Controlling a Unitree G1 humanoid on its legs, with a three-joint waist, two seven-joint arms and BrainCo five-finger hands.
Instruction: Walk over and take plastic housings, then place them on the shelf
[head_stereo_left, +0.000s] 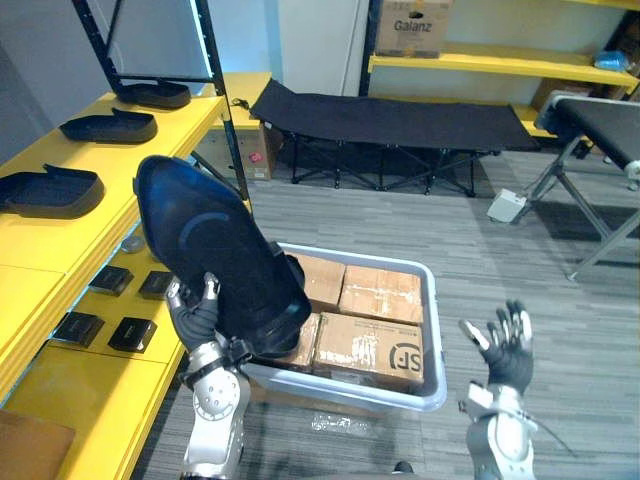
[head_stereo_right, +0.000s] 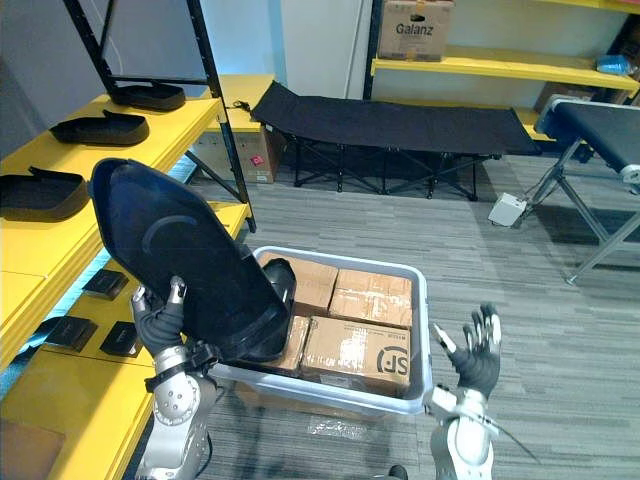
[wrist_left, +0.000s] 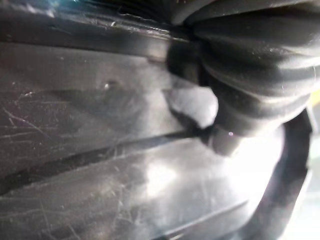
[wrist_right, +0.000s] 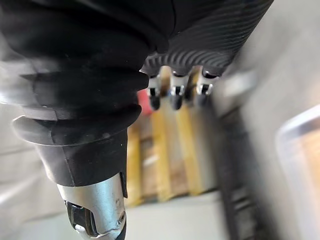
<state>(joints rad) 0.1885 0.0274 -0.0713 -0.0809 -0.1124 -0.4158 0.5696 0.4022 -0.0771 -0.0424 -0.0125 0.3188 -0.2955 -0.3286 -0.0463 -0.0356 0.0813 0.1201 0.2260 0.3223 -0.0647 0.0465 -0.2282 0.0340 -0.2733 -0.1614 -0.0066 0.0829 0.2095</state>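
- One big black plastic housing (head_stereo_left: 205, 250), smooth and round like a shell, tilts over the near left edge of the bin.
- The left hand (head_stereo_left: 195, 312) holds it from below, fingers and thumb curled on its lower edge.
- The right hand (head_stereo_left: 508, 350) is up at the near right, fingers spread wide, holding nothing.
- Three more housings (head_stereo_left: 45, 190) lie in a row on the yellow shelf (head_stereo_left: 60, 235) at the left.
- One grey plastic bin (head_stereo_left: 430, 330) holds four brown cardboard boxes (head_stereo_left: 380, 293).

Black housing (head_stereo_left: 215, 250), yellow shelf (head_stereo_left: 60, 240), bin (head_stereo_left: 437, 340) perhaps pale grey.
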